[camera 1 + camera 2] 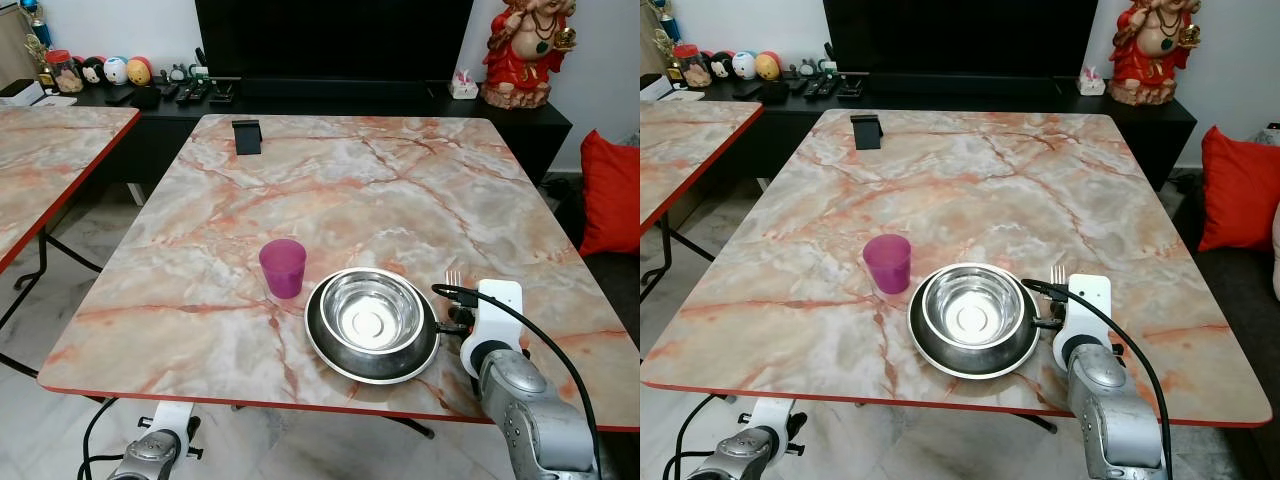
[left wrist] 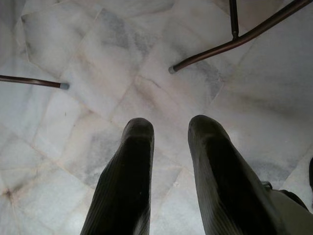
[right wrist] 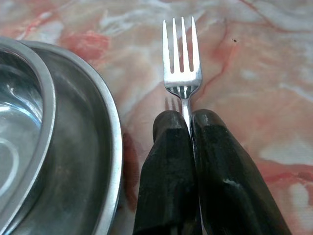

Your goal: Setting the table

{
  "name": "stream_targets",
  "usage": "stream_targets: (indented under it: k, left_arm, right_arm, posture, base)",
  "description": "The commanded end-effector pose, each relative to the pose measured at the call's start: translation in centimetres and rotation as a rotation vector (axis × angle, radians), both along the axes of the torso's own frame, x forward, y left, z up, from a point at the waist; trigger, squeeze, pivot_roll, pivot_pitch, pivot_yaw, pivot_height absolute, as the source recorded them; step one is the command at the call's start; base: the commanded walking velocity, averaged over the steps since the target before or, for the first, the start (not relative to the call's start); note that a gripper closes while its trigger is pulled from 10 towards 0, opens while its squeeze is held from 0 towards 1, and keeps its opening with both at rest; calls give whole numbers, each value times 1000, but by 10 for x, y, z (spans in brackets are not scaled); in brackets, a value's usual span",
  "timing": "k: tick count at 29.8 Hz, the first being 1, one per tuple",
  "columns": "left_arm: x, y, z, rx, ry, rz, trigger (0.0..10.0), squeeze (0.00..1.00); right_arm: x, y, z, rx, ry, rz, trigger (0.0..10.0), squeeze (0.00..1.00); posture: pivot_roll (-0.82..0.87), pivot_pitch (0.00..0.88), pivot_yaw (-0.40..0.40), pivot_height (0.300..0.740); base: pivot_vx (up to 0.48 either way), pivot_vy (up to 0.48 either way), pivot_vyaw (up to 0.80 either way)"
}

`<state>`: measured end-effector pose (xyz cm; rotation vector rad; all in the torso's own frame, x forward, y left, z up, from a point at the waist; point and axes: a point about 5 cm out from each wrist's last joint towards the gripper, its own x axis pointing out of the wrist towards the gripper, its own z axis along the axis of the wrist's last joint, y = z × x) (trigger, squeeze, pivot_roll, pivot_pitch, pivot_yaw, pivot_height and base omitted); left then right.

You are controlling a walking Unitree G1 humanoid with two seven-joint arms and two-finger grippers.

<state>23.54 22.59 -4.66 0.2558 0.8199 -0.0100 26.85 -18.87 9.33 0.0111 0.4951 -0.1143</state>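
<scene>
A steel bowl [image 1: 368, 308] sits inside a steel plate [image 1: 325, 350] near the front edge of the marble table [image 1: 340, 170]. A purple cup [image 1: 283, 267] stands upright just left of the plate. My right gripper [image 3: 188, 125] is shut on a silver fork [image 3: 181, 63], held just right of the plate's rim with the tines [image 1: 453, 277] pointing away from me, close over the tabletop. My left gripper [image 2: 168, 129] hangs below the table's front left over the floor, fingers slightly apart with nothing between them.
A small black stand [image 1: 246, 136] is at the table's far left. A second marble table [image 1: 50, 150] stands to the left. Behind are a dark TV console with toys [image 1: 110, 70] and remotes, a red figurine [image 1: 525, 45], and a red cushion [image 1: 610, 195] at right.
</scene>
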Motion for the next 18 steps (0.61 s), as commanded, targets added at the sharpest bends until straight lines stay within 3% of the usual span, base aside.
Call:
stream_targets:
  k: [1,18]
  left_arm:
    - [-4,3,-2,10,17,7,10000,0]
    - [-3,4,-1,12,15,2,10000,0]
  right_arm:
    - [1,0,0,-1,-5,0,10000,0]
    - [-2,4,-11,10,41,28,10000,0]
  posture:
    - [-31,0,0,740]
    - [-31,0,5,740]
  base:
    - [0,0,0]
    - [0,0,0]
